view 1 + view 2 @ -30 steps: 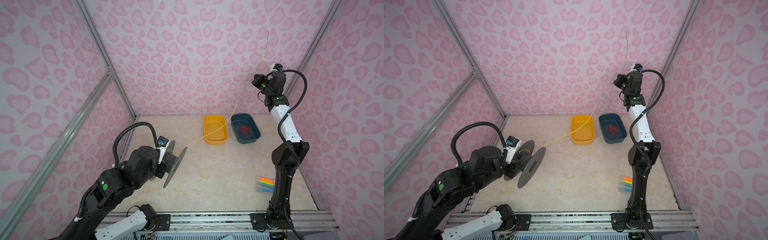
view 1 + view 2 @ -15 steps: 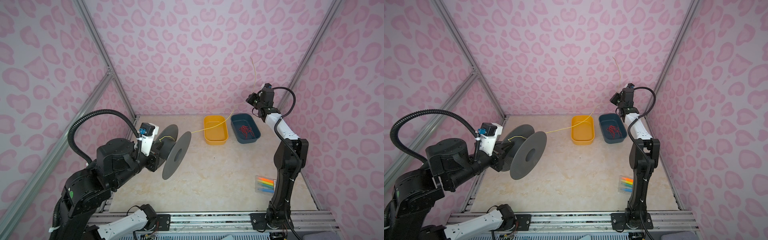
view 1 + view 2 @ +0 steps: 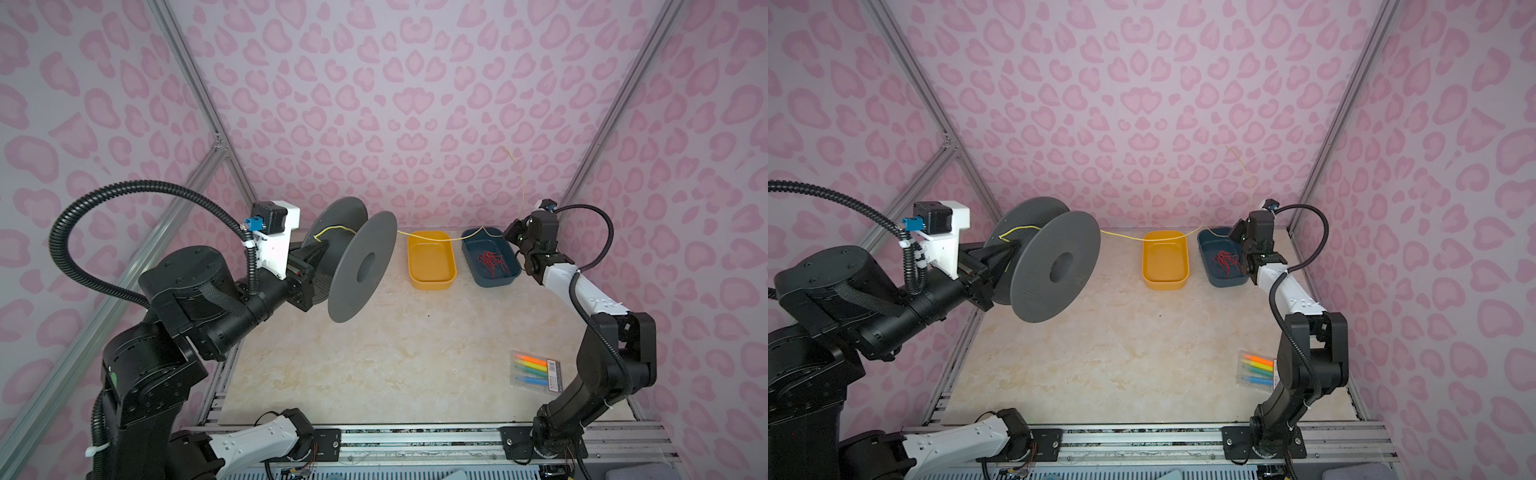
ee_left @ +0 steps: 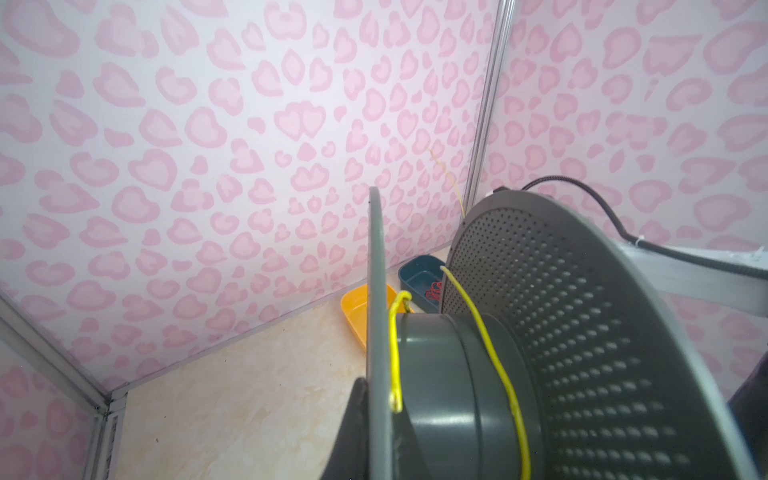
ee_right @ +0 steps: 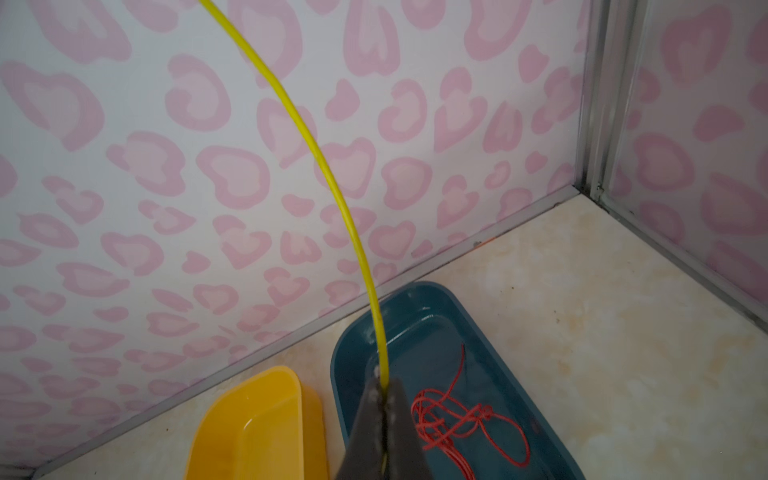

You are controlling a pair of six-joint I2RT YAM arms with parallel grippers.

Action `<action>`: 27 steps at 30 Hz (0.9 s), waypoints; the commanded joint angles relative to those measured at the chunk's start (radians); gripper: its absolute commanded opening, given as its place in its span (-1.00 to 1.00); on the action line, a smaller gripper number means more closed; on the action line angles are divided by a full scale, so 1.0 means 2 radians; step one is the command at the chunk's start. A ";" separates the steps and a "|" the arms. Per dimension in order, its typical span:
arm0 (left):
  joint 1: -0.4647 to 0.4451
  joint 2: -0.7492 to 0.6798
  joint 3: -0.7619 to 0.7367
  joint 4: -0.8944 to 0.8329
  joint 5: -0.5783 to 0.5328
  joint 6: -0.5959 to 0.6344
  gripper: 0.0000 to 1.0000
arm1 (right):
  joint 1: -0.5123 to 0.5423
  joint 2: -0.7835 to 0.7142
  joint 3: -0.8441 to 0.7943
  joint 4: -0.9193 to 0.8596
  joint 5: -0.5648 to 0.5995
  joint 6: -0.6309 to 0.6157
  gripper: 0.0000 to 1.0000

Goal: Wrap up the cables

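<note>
- My left gripper is clamped on one flange of the grey spool, off the table at left.
- My right gripper pinches the yellow wire above the blue tray, far right.
- The yellow wire runs from the spool hub, over the yellow tray, to that pinch; its free end arcs up by the far wall.
- In the blue tray lie red wires.

1 yellow wire, 1 spool, 2 trays, 1 marker pack.

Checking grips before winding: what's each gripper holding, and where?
Left gripper clamps the grey spool by one flange. Right gripper pinches the yellow wire partway along, leaving a free tail.
</note>
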 commanded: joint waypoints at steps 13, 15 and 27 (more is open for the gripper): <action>0.084 0.134 0.154 0.128 0.066 -0.044 -0.92 | 0.081 -0.114 -0.146 -0.024 0.139 -0.075 -1.00; 0.129 0.148 0.151 0.148 0.092 -0.080 -0.92 | 0.098 -0.131 -0.159 -0.030 0.157 -0.076 -1.00; 0.261 0.207 0.086 0.261 0.058 -0.165 -0.93 | 0.221 -0.231 -0.251 -0.087 0.256 -0.094 -1.00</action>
